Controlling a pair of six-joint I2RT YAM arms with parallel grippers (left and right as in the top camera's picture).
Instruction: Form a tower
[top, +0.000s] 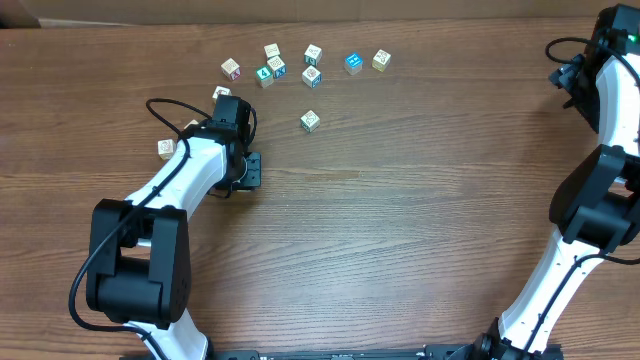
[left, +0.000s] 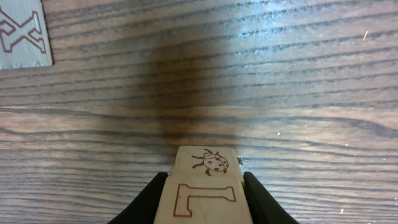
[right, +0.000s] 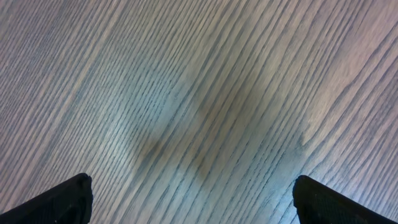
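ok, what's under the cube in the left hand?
L cube sits in the left hand; a ladybug face shows past it, then table. Its underside is covered; overhead, the left arm hides it.

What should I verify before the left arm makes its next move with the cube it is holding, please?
1. Left gripper shut on the pale wooden cube printed with a ladybird and a letter L: no, it is opening.
2. That cube sits square between the fingers: ok.
3. Cube lifted off the brown wooden table: cannot tell.
4. Loose wooden cube with a brown X stands apart from the held one: ok.
5. Right gripper open over bare table: ok.
6. A stack to build on: cannot tell; the scattered small wooden cubes show no clear one from overhead.
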